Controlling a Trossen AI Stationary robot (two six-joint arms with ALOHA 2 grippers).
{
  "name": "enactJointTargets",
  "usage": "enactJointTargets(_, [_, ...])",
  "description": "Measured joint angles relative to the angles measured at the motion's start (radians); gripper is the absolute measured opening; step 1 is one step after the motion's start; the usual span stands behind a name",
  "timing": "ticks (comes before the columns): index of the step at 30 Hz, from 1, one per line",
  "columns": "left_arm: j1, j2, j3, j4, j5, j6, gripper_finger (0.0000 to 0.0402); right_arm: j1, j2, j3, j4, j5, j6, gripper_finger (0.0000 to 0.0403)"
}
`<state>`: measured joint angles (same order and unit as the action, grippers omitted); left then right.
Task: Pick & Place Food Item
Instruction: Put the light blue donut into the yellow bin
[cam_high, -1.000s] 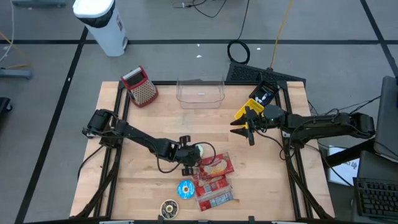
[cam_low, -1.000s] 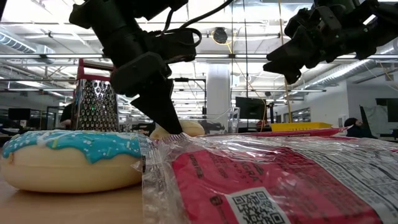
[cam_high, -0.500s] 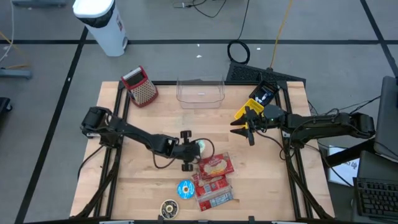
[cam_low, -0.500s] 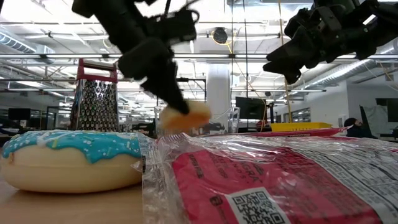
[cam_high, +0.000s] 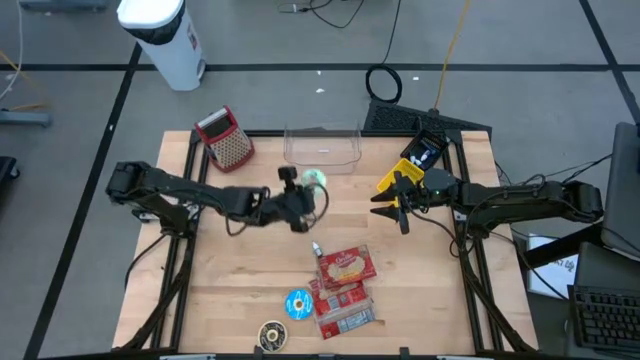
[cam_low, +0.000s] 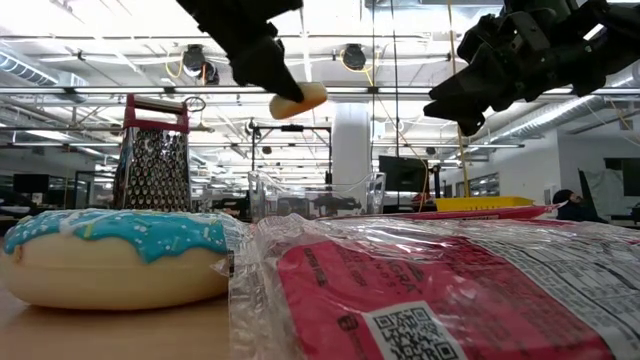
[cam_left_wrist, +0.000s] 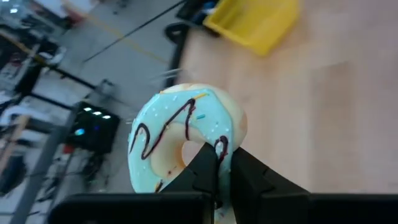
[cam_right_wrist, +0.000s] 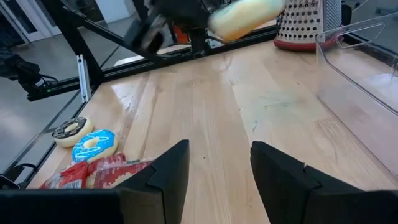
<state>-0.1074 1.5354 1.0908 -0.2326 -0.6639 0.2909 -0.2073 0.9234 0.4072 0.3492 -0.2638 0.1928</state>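
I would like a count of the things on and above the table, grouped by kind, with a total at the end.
Donuts: 3 (mint-iced donut held up in the left gripper, blue-iced donut, chocolate-iced donut)
Red snack packets: 3 (red snack packets)
Box grater: 1 (box grater)
Clear plastic bin: 1 (clear plastic bin)
Yellow tray: 1 (yellow tray)
Black bin: 1 (black bin)
Small bottle: 1 (small white-tipped bottle)
Total: 11

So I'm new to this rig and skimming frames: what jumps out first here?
The left gripper holds a pale-green iced donut in the air, just short of the clear bin at the table's far edge. Red food packets and two more donuts lie near the front edge.
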Motion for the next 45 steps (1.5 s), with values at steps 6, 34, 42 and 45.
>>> enactJointTargets(6, [0.158, 0.005, 0.000, 0.028, 0.053, 0.088, 0.0019, 0.000, 0.000, 0.000, 0.000, 0.000, 0.000, 0.0160])
enactJointTargets(34, [0.517, 0.196, -0.001, 0.200, 0.319, 0.072, 0.0016, 0.000, 0.001, 0.000, -0.004, 0.001, -0.026, 0.0160])
enactJointTargets(42, [0.393, 0.167, 0.000, 0.278, 0.404, 0.222, 0.0025, -0.002, 0.001, 0.000, -0.016, 0.113, -0.040, 0.0160])
enactJointTargets(45, [0.283, 0.168, 0.000, 0.282, 0.374, 0.290, 0.0031, -0.001, 0.006, -0.001, -0.058, 0.135, -0.085, 0.0160])
